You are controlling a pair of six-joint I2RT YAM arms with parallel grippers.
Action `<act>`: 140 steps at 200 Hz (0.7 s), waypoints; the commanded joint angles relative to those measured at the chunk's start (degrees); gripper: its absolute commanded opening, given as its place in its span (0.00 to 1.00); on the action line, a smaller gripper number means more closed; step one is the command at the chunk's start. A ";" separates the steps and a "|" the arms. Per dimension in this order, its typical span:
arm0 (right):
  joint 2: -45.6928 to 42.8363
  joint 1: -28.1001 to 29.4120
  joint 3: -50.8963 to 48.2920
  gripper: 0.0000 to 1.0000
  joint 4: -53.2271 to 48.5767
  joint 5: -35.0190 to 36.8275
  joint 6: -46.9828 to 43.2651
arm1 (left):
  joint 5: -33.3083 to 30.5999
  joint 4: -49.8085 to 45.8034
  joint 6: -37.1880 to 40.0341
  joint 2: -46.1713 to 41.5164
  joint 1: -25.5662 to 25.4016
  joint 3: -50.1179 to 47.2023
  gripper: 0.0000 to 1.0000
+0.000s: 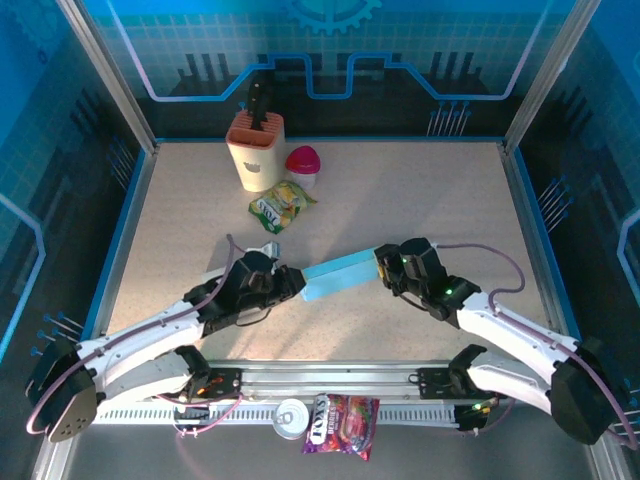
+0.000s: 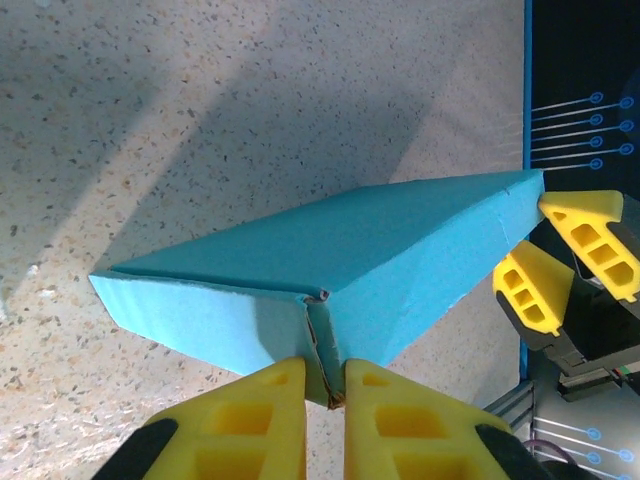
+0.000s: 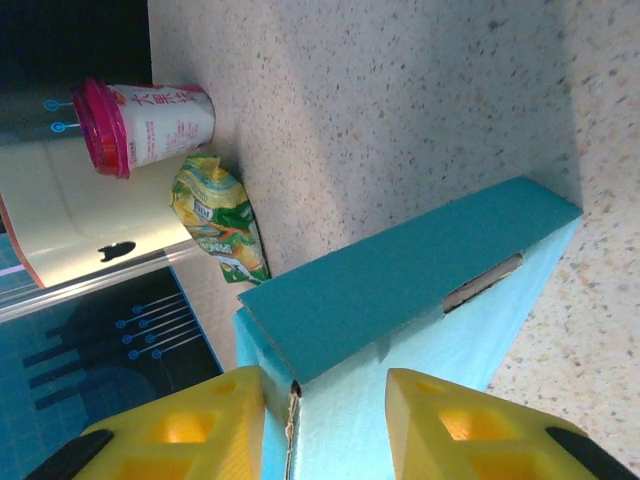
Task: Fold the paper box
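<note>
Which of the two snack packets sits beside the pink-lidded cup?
The green-and-yellow packet, lying right next to the pink-lidded cup. The purple packet lies well apart from it, beside a can at the near edge.

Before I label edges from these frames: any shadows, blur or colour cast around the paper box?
Top external: blue tint from the walls, paper box sharp. Left wrist: broad soft shadow bands cross the table; left gripper's fingers slightly soft. Right wrist: darker band down the table at right.
</note>
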 commanded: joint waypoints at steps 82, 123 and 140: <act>-15.11 -2.69 -10.33 0.77 -2.29 -13.51 -11.76 | -15.38 3.72 8.09 4.00 -18.95 -2.63 0.07; -16.16 -2.52 -11.33 0.83 -7.30 -13.74 -12.92 | -17.43 11.19 7.63 11.97 -21.13 -3.97 0.11; -16.76 -4.19 -11.07 0.84 -10.75 -14.57 -14.08 | -16.94 11.83 7.70 13.80 -21.09 -3.00 0.14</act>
